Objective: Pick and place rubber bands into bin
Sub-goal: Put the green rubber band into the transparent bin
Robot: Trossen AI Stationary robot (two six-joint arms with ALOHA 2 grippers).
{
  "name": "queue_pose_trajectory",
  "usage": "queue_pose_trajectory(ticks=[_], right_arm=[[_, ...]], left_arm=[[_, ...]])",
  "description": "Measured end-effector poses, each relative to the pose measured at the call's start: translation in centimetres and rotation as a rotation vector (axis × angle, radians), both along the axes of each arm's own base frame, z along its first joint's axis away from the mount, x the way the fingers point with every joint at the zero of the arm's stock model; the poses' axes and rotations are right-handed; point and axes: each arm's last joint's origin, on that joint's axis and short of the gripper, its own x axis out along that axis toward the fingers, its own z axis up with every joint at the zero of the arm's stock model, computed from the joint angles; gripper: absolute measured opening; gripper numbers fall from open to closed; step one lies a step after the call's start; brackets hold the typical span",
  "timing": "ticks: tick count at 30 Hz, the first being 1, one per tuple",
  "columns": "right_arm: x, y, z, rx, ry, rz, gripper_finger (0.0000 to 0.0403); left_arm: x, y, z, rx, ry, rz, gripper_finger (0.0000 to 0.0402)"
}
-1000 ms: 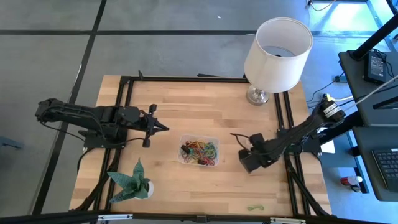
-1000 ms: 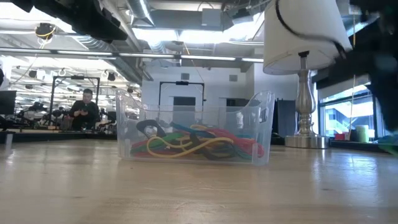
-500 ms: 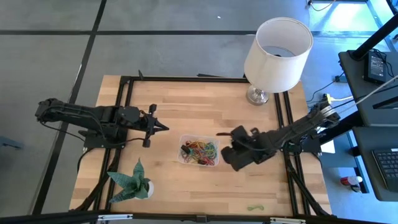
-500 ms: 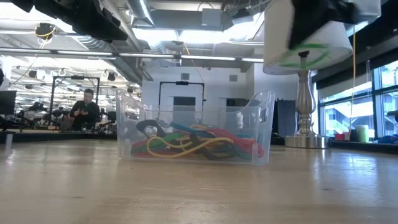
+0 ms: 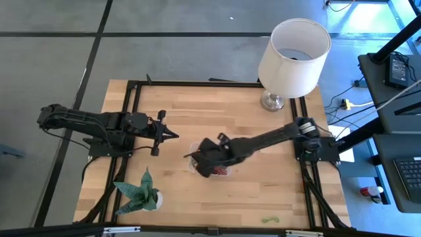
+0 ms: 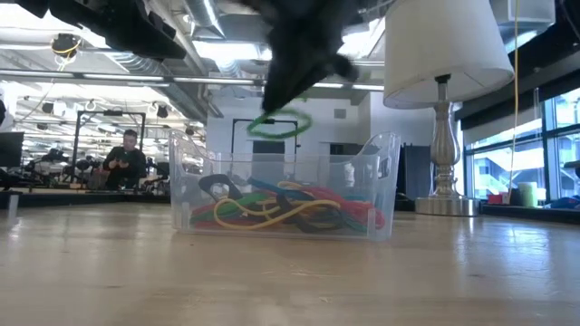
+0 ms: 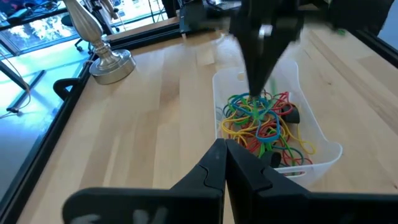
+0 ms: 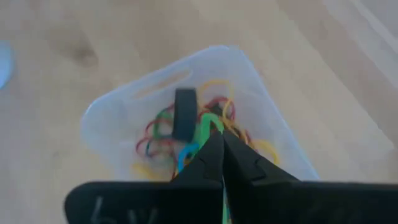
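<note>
The right gripper point(image 6: 288, 86) hangs over the bin point(image 6: 385, 181) with its fingers pinched on a green band point(image 6: 279, 124). The band dangles just above the bin's top edge. If the fingers let go too soon or off to one side, the band could catch on the wall or bounce out onto the table point(image 6: 290, 281).

The bin is see-through and sits in the middle of the table. Inside lies a pile of rubber bands point(image 6: 281, 210) in red, yellow, green, blue and black.

Farther off, the left gripper point(image 5: 166, 133) waits beside the bin, fingers pressed together and empty.
</note>
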Motion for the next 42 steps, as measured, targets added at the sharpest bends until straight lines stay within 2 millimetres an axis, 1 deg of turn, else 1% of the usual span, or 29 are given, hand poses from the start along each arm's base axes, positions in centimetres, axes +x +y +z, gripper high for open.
queue_pose_trajectory(ticks=[3,6,8,11,14,18,25,29,33,35,37,40,42], right_arm=[[1.6,-1.0,-1.6,-0.001,0.006,-0.019,0.0000],[2.5,-2.0,-3.4,0.019,0.028,-0.041,0.0003],[2.9,-2.5,-4.5,0.074,0.056,-0.052,0.0007],[3.2,-2.7,-5.7,0.148,0.090,-0.059,0.0009],[3.0,-2.8,-6.1,0.172,0.106,-0.093,0.0012],[3.0,-2.8,-5.4,0.181,0.083,-0.102,0.0031],[2.9,-2.8,-4.6,0.187,0.104,-0.128,0.0092],[2.6,-2.5,-2.9,0.170,0.149,-0.120,0.0117],[2.0,-1.4,-1.4,0.105,0.209,-0.064,0.0121],[1.3,-0.5,-0.8,0.065,0.233,-0.055,0.0121],[0.4,0.3,-0.6,0.039,0.262,-0.064,0.0122],[-1.5,1.6,-0.3,0.012,0.292,-0.091,0.0122],[-3.0,2.5,0.2,0.001,0.281,-0.127,0.0122]], left_arm=[[0.0,0.0,0.0,0.000,0.000,0.000,0.0002],[0.0,0.0,0.0,0.000,0.000,-0.001,0.0002],[0.0,0.0,0.0,0.000,0.001,-0.001,0.0002],[0.0,0.0,0.0,0.000,0.002,-0.001,0.0002],[0.0,0.0,0.0,0.000,0.002,-0.001,0.0002],[0.0,0.0,0.0,-0.001,0.002,-0.002,0.0002],[0.0,0.0,0.0,-0.001,0.001,-0.002,0.0002],[0.0,0.0,0.0,-0.001,0.001,-0.002,0.0002],[0.0,0.0,0.0,-0.001,0.001,-0.002,0.0002],[0.0,0.0,0.0,-0.001,-0.001,-0.002,0.0002],[-0.1,0.0,0.2,-0.002,-0.010,-0.002,0.0002],[-0.4,0.0,0.3,-0.010,-0.034,0.003,0.0002],[-0.9,0.1,-0.2,-0.025,-0.060,0.011,0.0002]])
